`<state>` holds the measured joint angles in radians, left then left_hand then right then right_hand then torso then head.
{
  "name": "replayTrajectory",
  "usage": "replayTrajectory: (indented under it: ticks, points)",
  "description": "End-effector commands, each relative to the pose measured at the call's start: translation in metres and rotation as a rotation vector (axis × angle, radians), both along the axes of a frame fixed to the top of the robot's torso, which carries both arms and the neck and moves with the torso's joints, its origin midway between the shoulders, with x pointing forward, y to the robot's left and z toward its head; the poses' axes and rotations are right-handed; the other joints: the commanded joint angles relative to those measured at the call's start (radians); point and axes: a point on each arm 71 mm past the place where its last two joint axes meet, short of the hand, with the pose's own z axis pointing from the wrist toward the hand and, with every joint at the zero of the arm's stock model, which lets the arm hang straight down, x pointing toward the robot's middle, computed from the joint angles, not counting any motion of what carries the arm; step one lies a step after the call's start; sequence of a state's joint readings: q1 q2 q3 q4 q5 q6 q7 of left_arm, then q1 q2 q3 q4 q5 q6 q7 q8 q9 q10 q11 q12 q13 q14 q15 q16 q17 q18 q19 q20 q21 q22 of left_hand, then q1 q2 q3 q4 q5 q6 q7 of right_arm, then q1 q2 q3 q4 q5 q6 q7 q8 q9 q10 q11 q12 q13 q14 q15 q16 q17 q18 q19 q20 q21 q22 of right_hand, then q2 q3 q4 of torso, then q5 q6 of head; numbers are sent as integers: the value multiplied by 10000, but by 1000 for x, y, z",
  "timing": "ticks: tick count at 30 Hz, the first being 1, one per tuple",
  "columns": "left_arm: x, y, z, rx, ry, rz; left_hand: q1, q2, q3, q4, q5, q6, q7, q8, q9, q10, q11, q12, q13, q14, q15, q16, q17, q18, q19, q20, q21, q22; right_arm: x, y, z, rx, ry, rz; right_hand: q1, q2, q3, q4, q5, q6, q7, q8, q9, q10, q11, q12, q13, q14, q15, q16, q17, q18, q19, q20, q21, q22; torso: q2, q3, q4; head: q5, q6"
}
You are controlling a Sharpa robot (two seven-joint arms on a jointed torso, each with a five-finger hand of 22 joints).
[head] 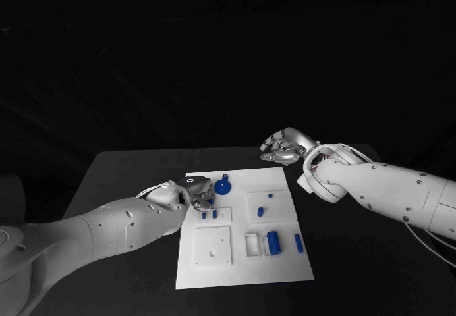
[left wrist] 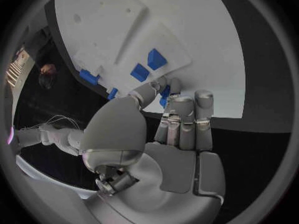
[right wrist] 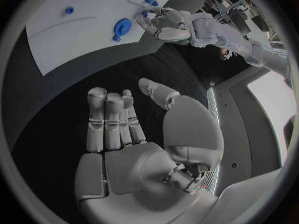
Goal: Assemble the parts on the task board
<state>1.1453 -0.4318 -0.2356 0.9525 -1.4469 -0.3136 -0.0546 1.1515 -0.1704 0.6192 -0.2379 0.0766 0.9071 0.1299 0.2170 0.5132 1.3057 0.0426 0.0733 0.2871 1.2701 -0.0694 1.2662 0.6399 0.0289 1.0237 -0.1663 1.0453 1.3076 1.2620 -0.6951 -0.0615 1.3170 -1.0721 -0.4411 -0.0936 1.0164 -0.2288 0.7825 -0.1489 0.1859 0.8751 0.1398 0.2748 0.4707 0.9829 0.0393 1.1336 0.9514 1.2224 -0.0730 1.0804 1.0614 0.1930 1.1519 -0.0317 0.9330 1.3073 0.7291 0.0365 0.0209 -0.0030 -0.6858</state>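
Observation:
The white task board (head: 285,266) lies mid-table. My left hand (head: 193,191) hovers over its far left corner, and in the left wrist view its thumb and fingertips (left wrist: 177,104) pinch a small blue part (left wrist: 164,98). Just right of this hand lies a round blue part (head: 223,187). Two short blue pegs (head: 210,214) stand below the hand, and two more (head: 260,211) sit mid-board. A blue cylinder (head: 273,242) and a blue bar (head: 298,243) lie near the right edge. My right hand (head: 285,148) hangs beyond the board's far right corner, fingers apart and holding nothing (right wrist: 131,139).
A white square plate with holes (head: 213,247) and a white bracket (head: 255,245) sit raised on the board's near half. Bare black table (head: 342,263) flanks the board on the right, under my right forearm (head: 380,191).

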Motion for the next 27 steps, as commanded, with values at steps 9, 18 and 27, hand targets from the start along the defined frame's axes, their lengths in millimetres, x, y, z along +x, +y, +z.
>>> replayTrajectory:
  ticks: [9, 18, 27]
  points:
    - [-1, 4, -3, -38, 167, 2, 87, -87, -47, 5, 31, -141, 1, -61, -33, -48, 17, 21, 18, -81, 2, -61, -24, 1116, -41, 0, -44, 46, 0, 0, 0, -140, 23, 137, -1, 85, -3, -43, 46, 27, 76, 40, 13, 22, -45, 45, -16, -39, -9, 54, -13, 688, 24, 8, -72, 27, -1, 9, -2, -10, -3]
    - [1, 17, -3, 93, 128, 342, 198, -292, -81, -73, 13, -188, -2, -47, -47, -75, 26, 6, 20, -92, 11, -74, -39, 1125, -45, 7, -52, 49, 1, -1, -1, -152, 22, 101, -2, 75, -7, -48, 45, 18, 78, 36, 12, 17, -44, 45, -22, -44, -8, 53, -17, 688, 21, 9, -77, 30, 4, 9, 1, -23, 13]
    - [3, 33, -3, 184, 64, 593, 256, -414, -99, -85, -10, -264, -25, -57, -66, -70, 29, 10, 27, -82, 14, -68, -45, 1127, -29, 14, -53, 49, 1, -3, -1, -166, 14, 76, 11, 72, -2, -65, 46, 5, 80, 30, 11, 7, -42, 45, -32, -53, -6, 52, -24, 688, 15, 9, -86, 33, 2, 5, 3, -29, 7]
